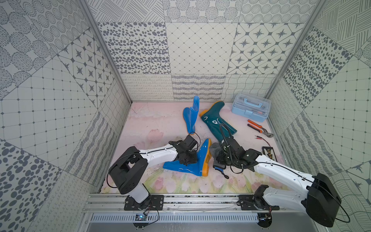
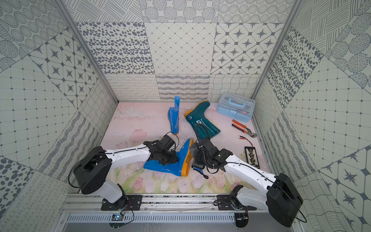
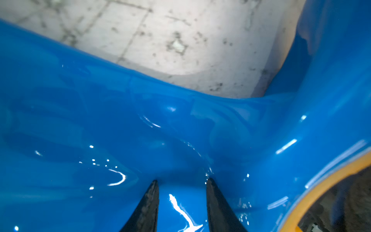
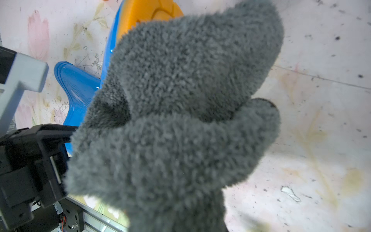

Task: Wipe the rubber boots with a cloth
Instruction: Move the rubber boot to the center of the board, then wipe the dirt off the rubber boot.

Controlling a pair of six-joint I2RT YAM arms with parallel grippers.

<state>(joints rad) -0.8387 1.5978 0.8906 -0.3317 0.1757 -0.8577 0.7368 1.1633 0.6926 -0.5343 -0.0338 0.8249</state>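
A bright blue rubber boot (image 1: 185, 167) (image 2: 170, 167) lies on its side at the front middle of the floor, its orange sole toward the right arm. My left gripper (image 1: 188, 158) (image 3: 181, 181) is part open over its glossy shaft, the black fingertips (image 3: 153, 192) apart. My right gripper (image 1: 217, 158) is shut on the dark grey cloth (image 1: 214, 149) (image 4: 180, 120), held just beside that sole; the cloth hides its jaws. A second blue boot (image 1: 191, 116) stands upright farther back. A teal boot (image 1: 215, 120) lies beside it.
At the back right stands a light blue toolbox (image 1: 251, 106). Orange-handled pliers (image 1: 259, 128), red-tipped leads (image 1: 261, 138) and a small black board (image 1: 270, 153) lie along the right wall. Patterned walls close in three sides.
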